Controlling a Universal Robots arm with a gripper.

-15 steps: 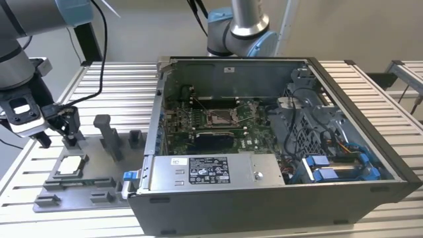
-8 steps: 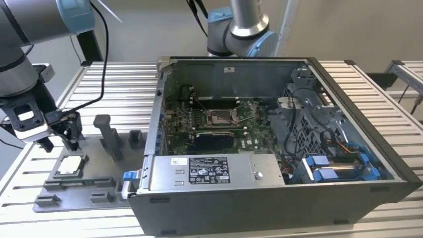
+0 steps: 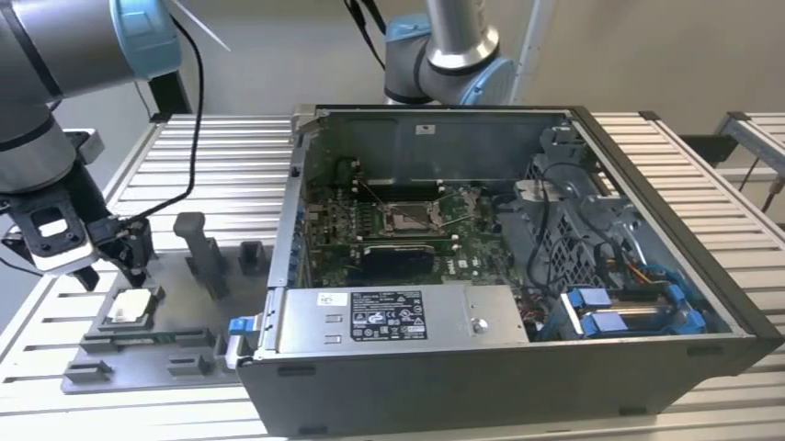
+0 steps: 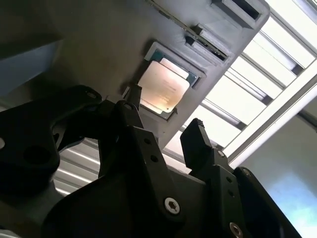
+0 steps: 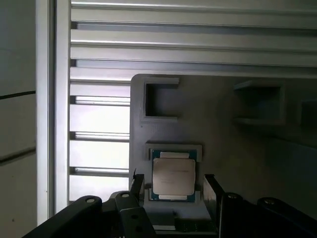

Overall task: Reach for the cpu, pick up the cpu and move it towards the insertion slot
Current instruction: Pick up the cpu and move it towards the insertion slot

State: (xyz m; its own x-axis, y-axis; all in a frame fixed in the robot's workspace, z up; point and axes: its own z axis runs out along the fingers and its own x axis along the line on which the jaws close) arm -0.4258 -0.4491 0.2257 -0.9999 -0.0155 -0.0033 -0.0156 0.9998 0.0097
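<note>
The cpu (image 3: 132, 306) is a pale square plate lying flat in a raised holder on the grey fixture plate (image 3: 147, 354), at the exterior view's left. My gripper (image 3: 110, 273) hangs just above it, open. In both wrist views the two black fingertips (image 5: 137, 184) stand either side of the cpu (image 5: 173, 177) with gaps, not touching it. The cpu (image 4: 162, 88) lies below my gripper (image 4: 166, 121). The insertion slot (image 3: 405, 217), a shiny metal-framed socket, sits on the green board inside the open computer case.
Upright grey blocks (image 3: 202, 248) stand on the fixture plate between my gripper and the case wall (image 3: 289, 230). A second arm (image 3: 442, 55) stands behind the case. A power supply (image 3: 392, 317) and a black rectangular slot (image 3: 392, 262) lie near the socket. The slatted table (image 3: 221, 156) surrounds everything.
</note>
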